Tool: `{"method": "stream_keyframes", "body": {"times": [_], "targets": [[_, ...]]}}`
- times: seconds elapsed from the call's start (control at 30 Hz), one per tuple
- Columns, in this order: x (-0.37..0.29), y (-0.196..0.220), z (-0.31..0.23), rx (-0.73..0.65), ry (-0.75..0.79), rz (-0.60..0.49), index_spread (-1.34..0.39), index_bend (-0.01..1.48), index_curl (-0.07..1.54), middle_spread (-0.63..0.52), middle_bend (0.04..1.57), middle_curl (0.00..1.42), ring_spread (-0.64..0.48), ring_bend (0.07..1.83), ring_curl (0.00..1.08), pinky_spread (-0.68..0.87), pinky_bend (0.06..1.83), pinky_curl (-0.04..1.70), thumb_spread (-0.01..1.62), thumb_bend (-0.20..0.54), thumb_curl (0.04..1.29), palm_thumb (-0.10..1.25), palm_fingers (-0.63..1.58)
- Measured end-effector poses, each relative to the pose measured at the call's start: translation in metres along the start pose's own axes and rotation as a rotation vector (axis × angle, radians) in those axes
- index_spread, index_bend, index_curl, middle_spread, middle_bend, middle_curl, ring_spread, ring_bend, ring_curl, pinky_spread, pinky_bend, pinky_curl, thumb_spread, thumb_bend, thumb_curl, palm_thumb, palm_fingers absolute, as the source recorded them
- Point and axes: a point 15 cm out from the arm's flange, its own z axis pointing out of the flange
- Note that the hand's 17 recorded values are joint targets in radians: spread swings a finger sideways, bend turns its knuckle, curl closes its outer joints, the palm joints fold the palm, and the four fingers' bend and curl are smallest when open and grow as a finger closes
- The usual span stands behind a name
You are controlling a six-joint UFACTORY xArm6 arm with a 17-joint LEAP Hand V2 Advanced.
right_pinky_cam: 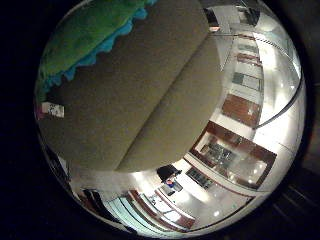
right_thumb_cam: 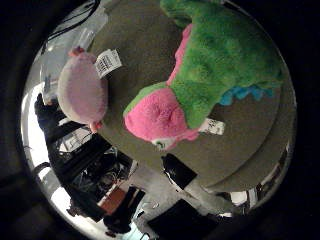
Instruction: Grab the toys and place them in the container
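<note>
Two plush toys are lying on an olive-brown cushioned surface, close under the palm.

One green toy, with a pink snout, blue fringe and a white tag, is resting beside a smaller pale pink toy carrying its own tag; they are sitting near each other, apart. Whether the robot hand is wide or narrow cannot be told.
</note>
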Motion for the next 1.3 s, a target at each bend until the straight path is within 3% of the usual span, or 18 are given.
{"method": "stream_keyframes", "body": {"times": [0.63, 0.77, 0.83, 0.87, 0.93, 1.0, 1.07, 1.3], "targets": [[-0.026, -0.003, 0.024, -0.029, -0.029, -0.027, -0.37, 0.16, 0.24, 0.1, 0.19, 0.3, 0.2, 0.33, 0.28, 0.39, 0.61, 0.18, 0.95, -0.028, 0.32, 0.59, -0.01], [-0.029, -0.001, 0.028, -0.032, -0.035, -0.028, -0.36, 0.17, 0.26, 0.04, 0.22, 0.31, 0.16, 0.38, 0.28, 0.4, 0.64, 0.17, 0.95, -0.028, 0.32, 0.59, 0.16], [-0.028, 0.001, 0.029, -0.033, -0.035, -0.026, -0.36, 0.18, 0.27, -0.03, 0.25, 0.33, 0.07, 0.45, 0.29, 0.38, 0.66, 0.15, 0.95, -0.028, 0.31, 0.59, 0.32], [-0.027, 0.003, 0.029, -0.034, -0.035, -0.025, -0.37, 0.18, 0.27, -0.1, 0.33, 0.36, -0.03, 0.52, 0.3, 0.31, 0.67, 0.13, 0.96, -0.026, 0.32, 0.6, 0.53], [-0.024, 0.005, 0.029, -0.029, -0.031, -0.019, -0.38, 0.18, 0.29, -0.17, 0.42, 0.39, -0.13, 0.62, 0.33, 0.17, 0.71, 0.1, 0.96, -0.023, 0.32, 0.61, 0.69], [-0.019, 0.01, 0.03, -0.024, -0.031, -0.01, -0.42, 0.2, 0.32, -0.26, 0.55, 0.48, -0.25, 0.78, 0.4, -0.16, 0.91, 0.14, 0.96, -0.023, 0.32, 0.63, 1.01], [-0.014, 0.017, 0.032, -0.019, -0.029, 0.0, -0.46, 0.27, 0.39, -0.3, 0.64, 0.56, -0.3, 0.88, 0.47, -0.32, 1.04, 0.2, 0.97, -0.022, 0.33, 0.64, 1.12], [0.0, 0.017, 0.032, 0.032, -0.001, 0.008, -0.51, 0.66, 0.72, -0.35, 0.92, 0.81, -0.31, 1.17, 0.65, -0.3, 1.38, 0.41, 0.97, -0.022, 0.34, 0.69, 1.1]]}}
